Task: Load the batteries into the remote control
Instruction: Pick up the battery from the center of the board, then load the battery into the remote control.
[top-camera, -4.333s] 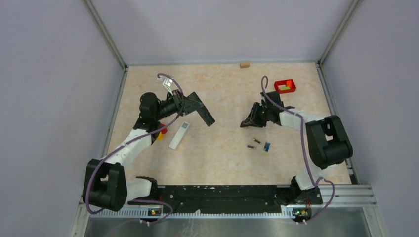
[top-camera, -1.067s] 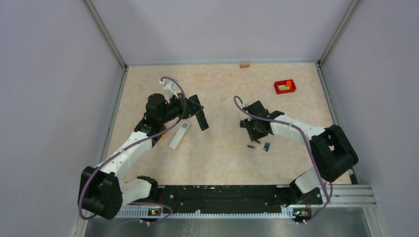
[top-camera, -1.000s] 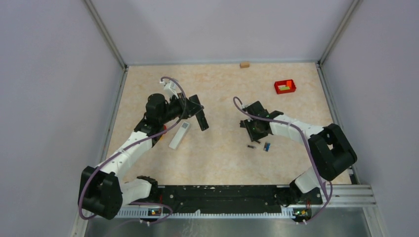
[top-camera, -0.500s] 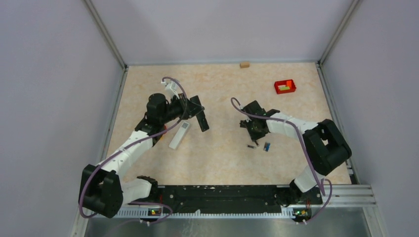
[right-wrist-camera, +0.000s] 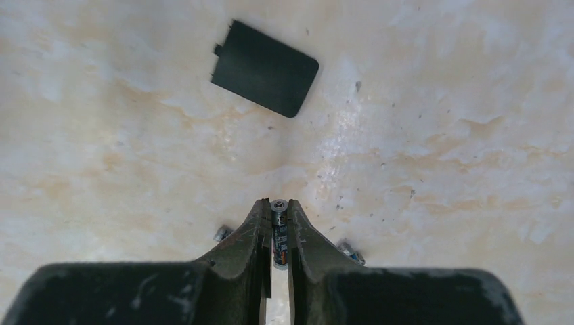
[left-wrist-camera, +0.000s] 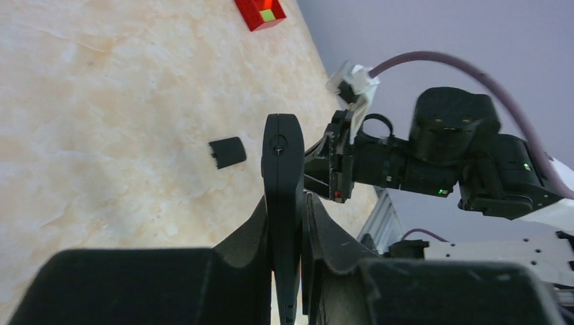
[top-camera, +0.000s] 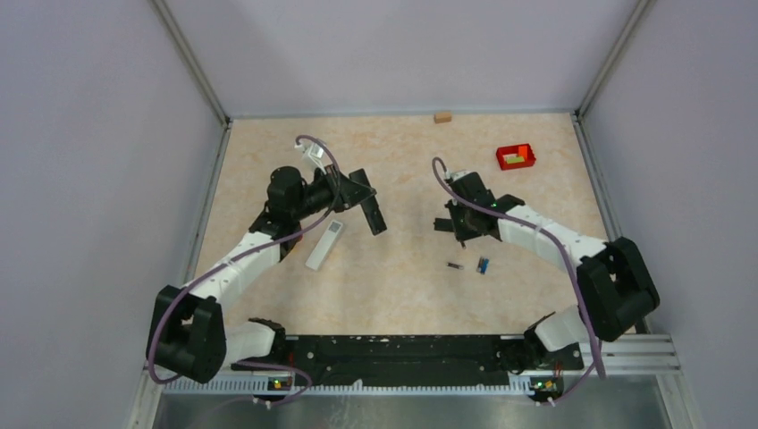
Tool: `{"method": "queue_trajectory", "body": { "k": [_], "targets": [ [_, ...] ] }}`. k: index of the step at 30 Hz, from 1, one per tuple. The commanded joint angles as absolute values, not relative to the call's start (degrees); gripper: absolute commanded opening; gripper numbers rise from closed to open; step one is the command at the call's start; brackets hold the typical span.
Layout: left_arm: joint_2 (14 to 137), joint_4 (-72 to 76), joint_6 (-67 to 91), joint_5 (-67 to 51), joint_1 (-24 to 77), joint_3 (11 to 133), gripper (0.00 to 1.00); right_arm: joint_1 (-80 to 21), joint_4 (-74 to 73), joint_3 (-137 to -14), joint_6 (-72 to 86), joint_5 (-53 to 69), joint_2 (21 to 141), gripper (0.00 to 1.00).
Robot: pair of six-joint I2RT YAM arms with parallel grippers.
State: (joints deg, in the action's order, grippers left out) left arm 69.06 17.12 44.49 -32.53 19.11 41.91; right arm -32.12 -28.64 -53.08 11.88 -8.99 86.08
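Observation:
My left gripper is shut on a black remote control and holds it above the table; it shows edge-on in the left wrist view. My right gripper is shut on a dark battery with its pale metal end forward, held above the table. Another dark battery and a small blue piece lie on the table just near of the right gripper. A black battery cover lies flat ahead of the right fingers and also shows in the left wrist view.
A white flat oblong piece lies below the left gripper. A red bin stands at the far right. A small wooden block sits at the back wall. Grey walls enclose the table.
My right gripper has closed on one of the two dark batteries and risen away from the other pieces. My left arm has shifted the black remote slightly to the right.

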Motion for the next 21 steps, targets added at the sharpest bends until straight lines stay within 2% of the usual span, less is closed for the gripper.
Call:
{"method": "queue_trajectory", "body": {
  "k": [1,7,12,21],
  "targets": [
    [73.0,32.0,55.2,-37.8,18.9,42.2,0.00,-33.5,-25.1,-59.1,16.5,-4.7,76.4,0.03],
    [77.9,45.6,64.5,-40.8,19.4,42.9,0.00,-37.2,-11.6,-60.0,24.5,5.5,65.5,0.04],
    [80.9,51.9,71.6,-41.6,20.7,44.2,0.00,-42.2,2.1,-59.6,29.7,8.5,63.4,0.06],
    [83.7,62.3,80.3,-42.8,21.4,44.0,0.00,-49.1,1.9,-65.2,25.8,3.8,68.8,0.07]
  ]
}}
